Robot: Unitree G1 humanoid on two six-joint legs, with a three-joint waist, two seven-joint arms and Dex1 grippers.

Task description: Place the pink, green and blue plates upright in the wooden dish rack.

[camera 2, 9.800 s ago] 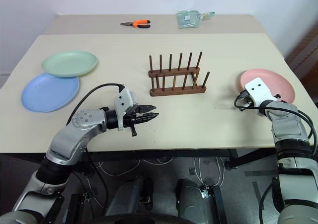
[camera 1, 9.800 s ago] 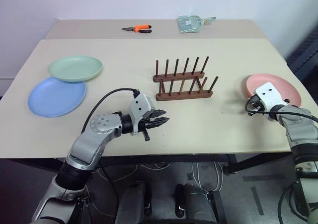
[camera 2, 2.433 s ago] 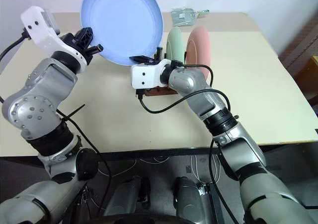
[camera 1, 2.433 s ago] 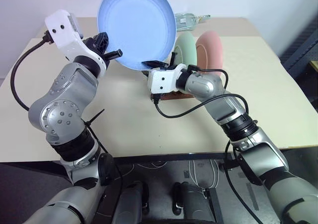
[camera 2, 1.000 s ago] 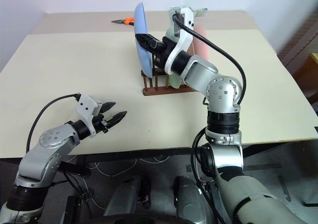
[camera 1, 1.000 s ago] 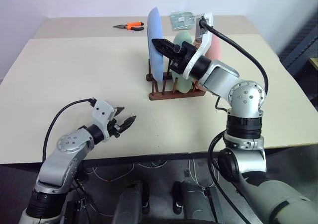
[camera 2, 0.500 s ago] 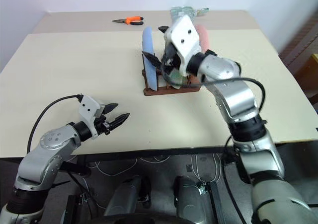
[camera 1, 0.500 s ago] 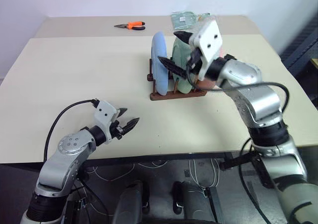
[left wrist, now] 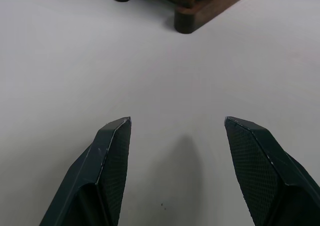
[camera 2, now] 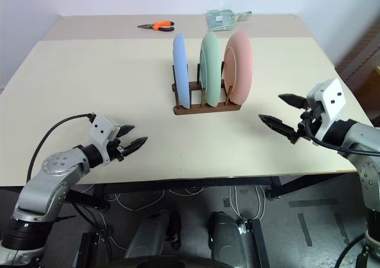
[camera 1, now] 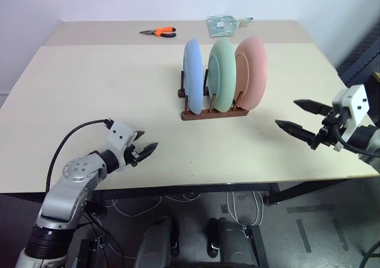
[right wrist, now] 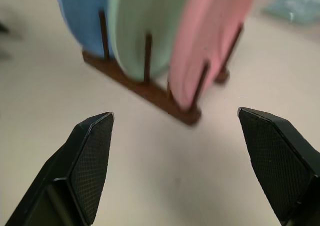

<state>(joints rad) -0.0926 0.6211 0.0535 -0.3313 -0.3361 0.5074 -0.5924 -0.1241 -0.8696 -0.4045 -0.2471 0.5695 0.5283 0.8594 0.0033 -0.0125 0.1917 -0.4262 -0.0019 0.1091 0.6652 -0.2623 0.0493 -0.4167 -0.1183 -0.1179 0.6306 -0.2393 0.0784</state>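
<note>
left gripper (camera 1: pixel 146 150): fingers spread, empty, low over near table (camera 1: pixel 89 95) edge | right gripper (camera 1: pixel 300 120): fingers apart, empty, right of rack | wooden dish rack (camera 1: pixel 215 112): dark brown, mid-table, pegs mostly hidden by plates | blue plate (camera 1: pixel 192 76), green plate (camera 1: pixel 221 74), pink plate (camera 1: pixel 252 72): upright, left to right | far: orange pliers (camera 1: pixel 159 32)

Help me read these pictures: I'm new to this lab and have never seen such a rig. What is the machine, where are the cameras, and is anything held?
It is a two-armed humanoid robot. Two pictures come from its head, looking down over a table; the other two come from cameras on its wrists. The left pincer and the right pincer are both open and hold nothing. A wooden dish rack holds a blue plate, a green plate and a pink plate upright. Orange pliers and a small packet lie at the far edge.
</note>
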